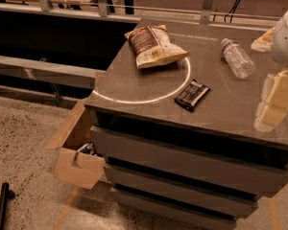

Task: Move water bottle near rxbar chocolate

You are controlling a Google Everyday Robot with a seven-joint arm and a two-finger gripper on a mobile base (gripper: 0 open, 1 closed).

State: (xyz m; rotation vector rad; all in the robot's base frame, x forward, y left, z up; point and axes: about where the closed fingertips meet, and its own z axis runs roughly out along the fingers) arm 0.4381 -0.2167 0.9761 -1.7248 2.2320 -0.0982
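Note:
The water bottle is clear and ribbed with a white cap. It lies on its side on the dark countertop, at the back right. The rxbar chocolate, a flat black bar with pale lettering, lies nearer the front, left of and below the bottle, a short gap apart. My gripper, with cream-coloured fingers, hangs at the right edge of the view, over the counter's right side. It is to the right of the bar and in front of the bottle, touching neither.
A puffy brown-and-cream chip bag lies at the back left of the counter. One of my gripper's fingers shows at the back right, partly behind my arm. An open cardboard box stands on the floor left of the drawers.

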